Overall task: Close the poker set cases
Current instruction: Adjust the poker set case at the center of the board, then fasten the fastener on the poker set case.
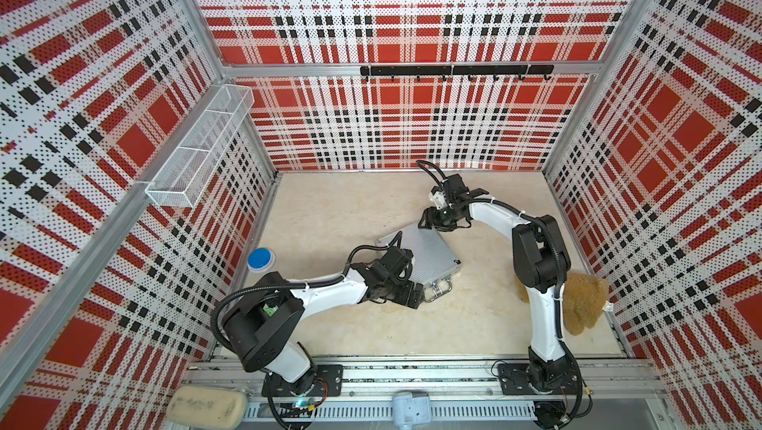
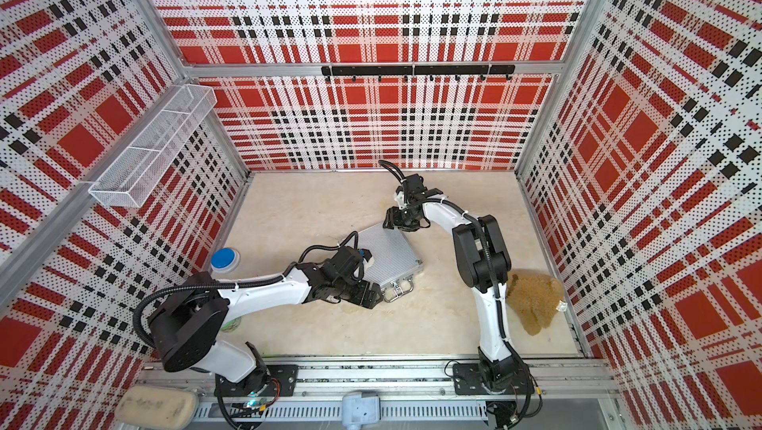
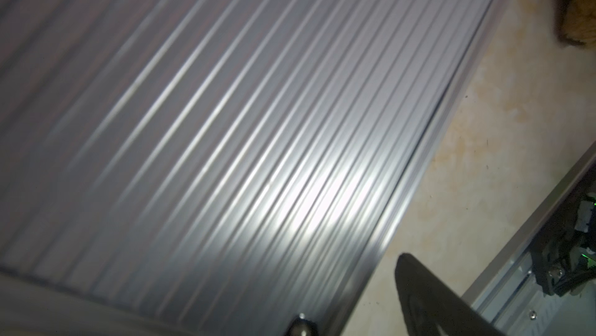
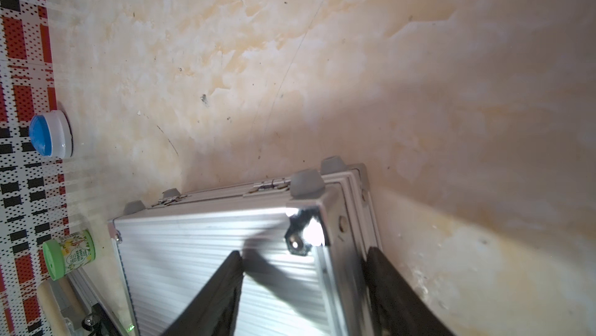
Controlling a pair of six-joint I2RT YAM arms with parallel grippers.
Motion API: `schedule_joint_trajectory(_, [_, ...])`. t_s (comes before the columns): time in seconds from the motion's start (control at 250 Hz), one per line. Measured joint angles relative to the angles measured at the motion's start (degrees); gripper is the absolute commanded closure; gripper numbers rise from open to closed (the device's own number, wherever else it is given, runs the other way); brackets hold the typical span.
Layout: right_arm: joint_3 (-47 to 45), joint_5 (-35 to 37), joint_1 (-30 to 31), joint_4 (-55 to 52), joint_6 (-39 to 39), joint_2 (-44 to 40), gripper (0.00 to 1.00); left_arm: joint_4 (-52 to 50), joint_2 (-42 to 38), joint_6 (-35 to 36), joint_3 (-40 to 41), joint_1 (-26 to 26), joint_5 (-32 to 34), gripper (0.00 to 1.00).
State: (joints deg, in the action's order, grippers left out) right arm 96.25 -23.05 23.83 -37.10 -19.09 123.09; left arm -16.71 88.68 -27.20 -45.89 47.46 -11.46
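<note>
— So, where is the poker case (image 1: pixel 429 250) found?
— It is laid flat on the table (image 1: pixel 350 201), lid down, with its handle (image 1: pixel 439 288) turned toward the left gripper (image 1: pixel 414 296). Only one finger (image 3: pixel 419 295) of that gripper is seen, off the case's long edge. That gripper is wide open.
— And the right gripper (image 4: pixel 303 252)?
— Its jaws are held apart astride the hinge-side corner, with nothing clasped. Bare table is seen beyond the hinges (image 4: pixel 267 186) and between case and brown plush (image 1: pixel 585 300).

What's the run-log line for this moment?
case: lid down, flat | left gripper: open, beside handle | right gripper: open, straddling far corner
</note>
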Motion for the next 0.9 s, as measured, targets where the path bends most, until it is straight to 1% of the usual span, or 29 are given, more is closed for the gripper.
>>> schedule_joint_trajectory(0.132, [-1.3, 0.2, -0.8, -0.4, 0.0, -1.1, 0.33, -1.5, -1.4, 0.2, -0.4, -0.8, -0.1, 0.04])
schedule_joint_trajectory(0.252, [-6.0, 1.0, -2.4, -1.2, -0.3, -6.0, 0.32, -3.9, -6.7, 0.6, -0.3, -2.7, -0.1, 0.03])
schedule_joint_trajectory(0.384, [-13.0, 1.8, -3.8, -0.5, -1.8, -15.0, 0.32, -7.0, -14.4, 1.7, -0.4, -7.8, 0.0, 0.03])
schedule_joint_trajectory(0.476, [-20.2, 2.2, -3.6, 1.6, -4.3, -22.6, 0.32, -9.3, -16.1, 3.1, -1.9, -12.5, 0.2, 0.03])
schedule_joint_trajectory(0.576, [-28.5, 2.7, -2.1, 3.8, -8.4, -30.6, 0.32, -11.3, -12.8, 5.4, -7.3, -18.0, -0.1, 0.06])
schedule_joint_trajectory(0.688, [-36.7, 4.3, 1.7, 6.2, -14.1, -37.7, 0.33, -12.5, -5.0, 9.4, -16.0, -22.1, -0.9, 0.08])
schedule_joint_trajectory(0.776, [-42.0, 5.7, 5.6, 8.1, -19.1, -41.9, 0.33, -13.4, 1.3, 13.0, -22.9, -23.3, -1.7, 0.09])
schedule_joint_trajectory(0.9, [-47.4, 8.0, 10.8, 10.9, -25.8, -46.1, 0.33, -15.9, 9.4, 18.3, -31.4, -23.5, -3.2, 0.14])
